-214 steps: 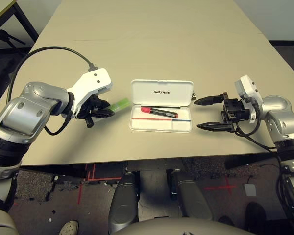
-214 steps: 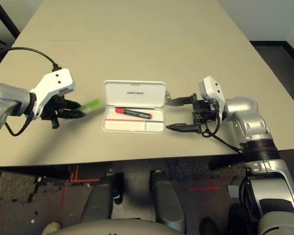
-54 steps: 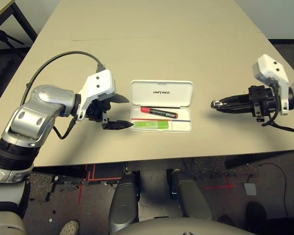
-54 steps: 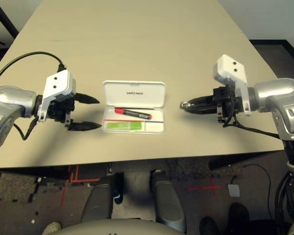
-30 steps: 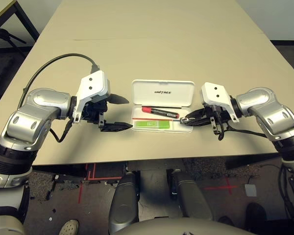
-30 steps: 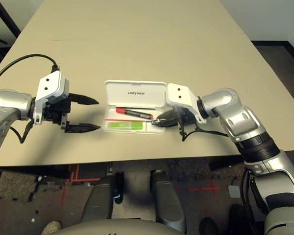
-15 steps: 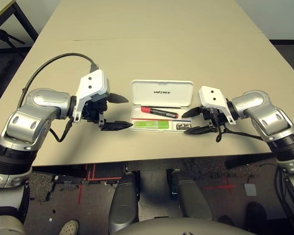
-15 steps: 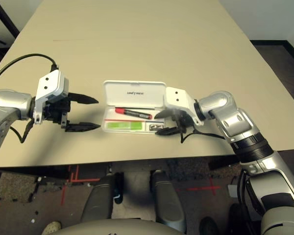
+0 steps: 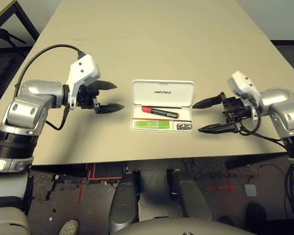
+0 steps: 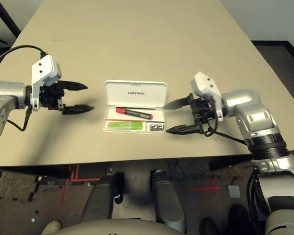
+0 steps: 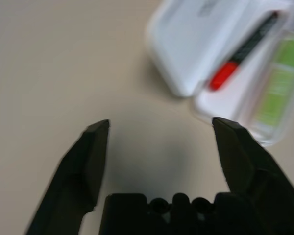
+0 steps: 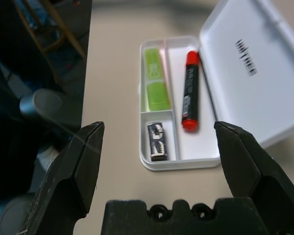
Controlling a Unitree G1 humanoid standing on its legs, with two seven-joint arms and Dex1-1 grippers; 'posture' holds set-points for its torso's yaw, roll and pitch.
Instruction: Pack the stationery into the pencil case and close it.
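Note:
The white pencil case (image 9: 161,93) lies open at the table's near middle, lid folded back with dark lettering. Inside rest the red marker (image 9: 159,112) with its black section, the flat light-green stick (image 9: 150,125) and the tiny silver-and-black piece (image 9: 184,126) in the small right compartment. The right wrist view shows the same marker (image 12: 190,90), green stick (image 12: 155,83) and metal piece (image 12: 157,141). My left gripper (image 9: 110,96) hangs open and holds nothing, a hand's width left of the case. My right gripper (image 9: 205,116) is open just right of the case, nothing between its fingers.
The tan table (image 9: 152,44) stretches far behind the case. Its front edge (image 9: 152,157) runs close below the case and both grippers. A black cable (image 9: 44,51) loops from my left wrist.
My right gripper has drawn back to the right, away from the case, leaving the metal piece in its compartment. My left gripper has moved left and slightly away from the case.

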